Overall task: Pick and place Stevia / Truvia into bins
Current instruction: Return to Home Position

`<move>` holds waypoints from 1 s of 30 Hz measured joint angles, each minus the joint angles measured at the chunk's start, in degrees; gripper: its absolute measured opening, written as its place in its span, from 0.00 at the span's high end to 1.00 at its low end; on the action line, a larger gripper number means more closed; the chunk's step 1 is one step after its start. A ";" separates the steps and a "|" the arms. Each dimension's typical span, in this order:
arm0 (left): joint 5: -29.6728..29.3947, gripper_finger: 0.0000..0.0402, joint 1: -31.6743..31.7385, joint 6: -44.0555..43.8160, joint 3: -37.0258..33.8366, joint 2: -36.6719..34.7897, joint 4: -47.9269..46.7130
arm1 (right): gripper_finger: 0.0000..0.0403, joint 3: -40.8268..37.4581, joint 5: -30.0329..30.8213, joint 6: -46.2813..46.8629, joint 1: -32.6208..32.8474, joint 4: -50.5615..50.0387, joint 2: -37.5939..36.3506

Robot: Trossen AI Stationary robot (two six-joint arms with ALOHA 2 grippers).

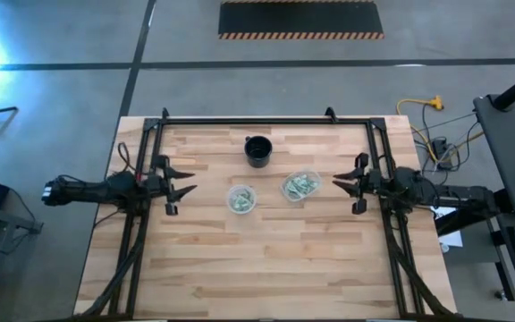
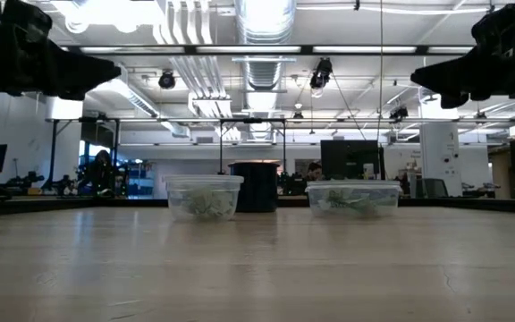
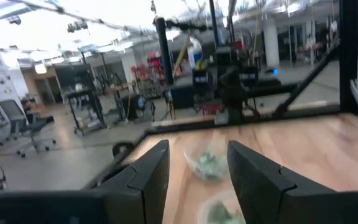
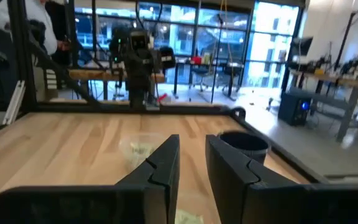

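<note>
Hovering either side of the clear cups (image 1: pixel 257 150), my left claw (image 1: pixel 184 182) and right claw (image 1: pixel 340 183) are spread, empty.

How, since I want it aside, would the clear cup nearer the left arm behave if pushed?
The clear cup looks thin-walled and holds only paper packets, so probably light and slides easily. Low and wide, it seems unlikely to tip.

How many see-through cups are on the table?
2. One clear cup sits just left of the table's middle; the other clear cup is beside it, on the right. Both hold green packets.
</note>
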 joint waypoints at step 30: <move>2.27 0.64 0.00 0.15 -0.35 2.93 -4.13 | 0.83 0.04 0.41 -4.30 0.02 -6.70 0.20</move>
